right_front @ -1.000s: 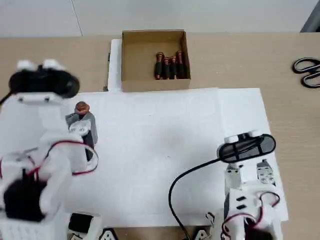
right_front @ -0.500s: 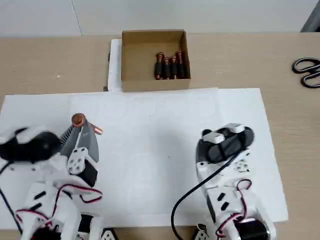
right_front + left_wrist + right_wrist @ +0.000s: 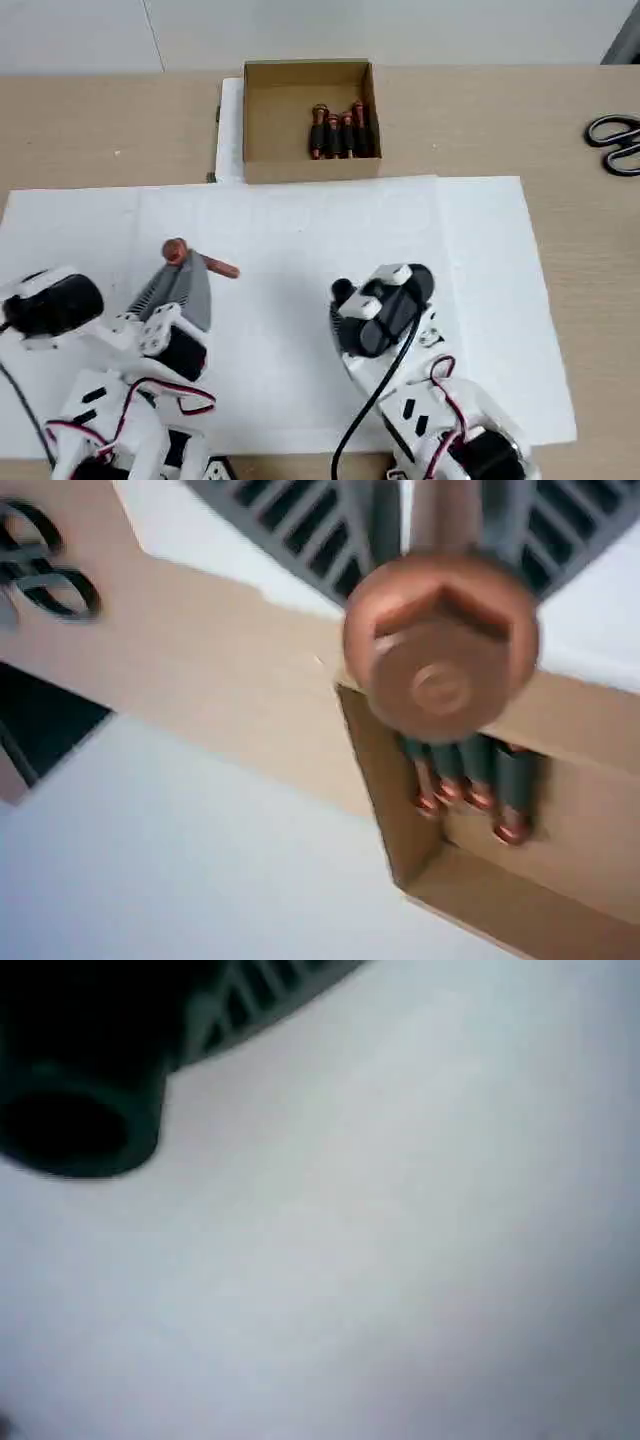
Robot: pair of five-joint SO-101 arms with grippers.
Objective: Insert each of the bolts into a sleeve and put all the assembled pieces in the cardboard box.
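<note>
The table was covered across its near half by a white paper sheet. The cardboard box was set at the middle of the table's far edge, just beyond the sheet. The left gripper was positioned over the sheet toward the table's near left corner, fingers clamped on the shank of a copper bolt, the hexagonal head held clear of the paper. The right gripper was held over the sheet near the middle of the near edge, fingers closed on a black sleeve. Scissors were laid at the right edge. Four assembled pieces were lined up side by side inside the box, against its right wall.
</note>
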